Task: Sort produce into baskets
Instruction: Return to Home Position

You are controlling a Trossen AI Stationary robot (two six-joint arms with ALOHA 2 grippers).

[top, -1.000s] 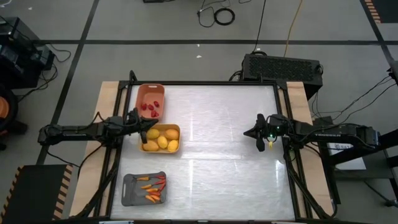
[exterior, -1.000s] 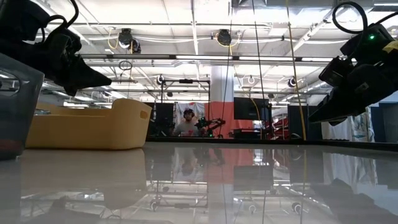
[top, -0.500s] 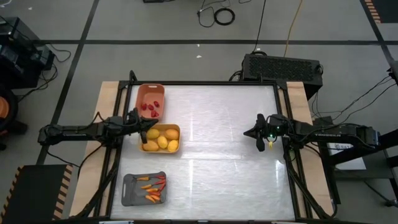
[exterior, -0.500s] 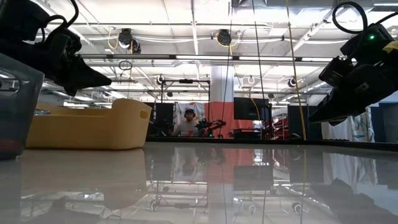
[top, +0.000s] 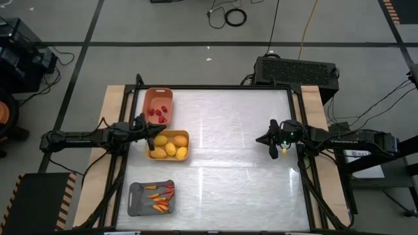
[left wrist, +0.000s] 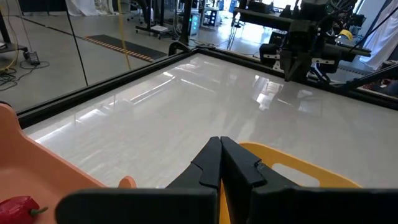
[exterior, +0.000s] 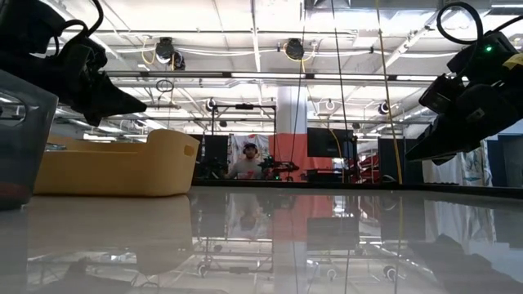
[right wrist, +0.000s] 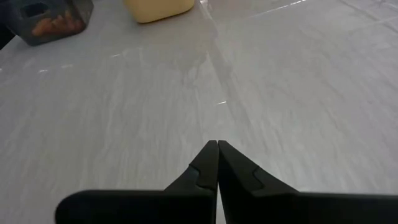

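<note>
The left claw (top: 157, 132) hangs with its two dark fingers pressed flat together, gripping nothing, as its wrist view shows (left wrist: 219, 149). Just below its tip on one side is the smooth, matte salmon basket (top: 157, 92), a shallow tray with rounded corners. It holds small glossy red peppers (top: 157, 113), one of them close under the claw in the wrist view (left wrist: 18, 206). On the tip's other side, touching the salmon basket's end, sits the yellow basket (top: 187, 145) of the same moulded shape. It is filled with rounded, egg-like yellow fruits (top: 171, 149).

The grey basket (top: 138, 202) lies well apart from this claw, back along the same tabletop edge. It holds thin, tapered orange and red chili sticks (top: 161, 198).

The right claw (top: 262, 139) hovers over the far side of the tabletop (top: 228, 170), well apart from all three baskets. It is also clenched on nothing, its fingers meeting in a narrow wedge (right wrist: 216, 149). Ahead of it stretches bare, glossy white surface with faint marbling that mirrors the ceiling lights. The yellow basket (right wrist: 158, 7) and grey basket (right wrist: 50, 18) show at the far end.

Beyond the tabletop a person (exterior: 248, 163) sits in the room.
</note>
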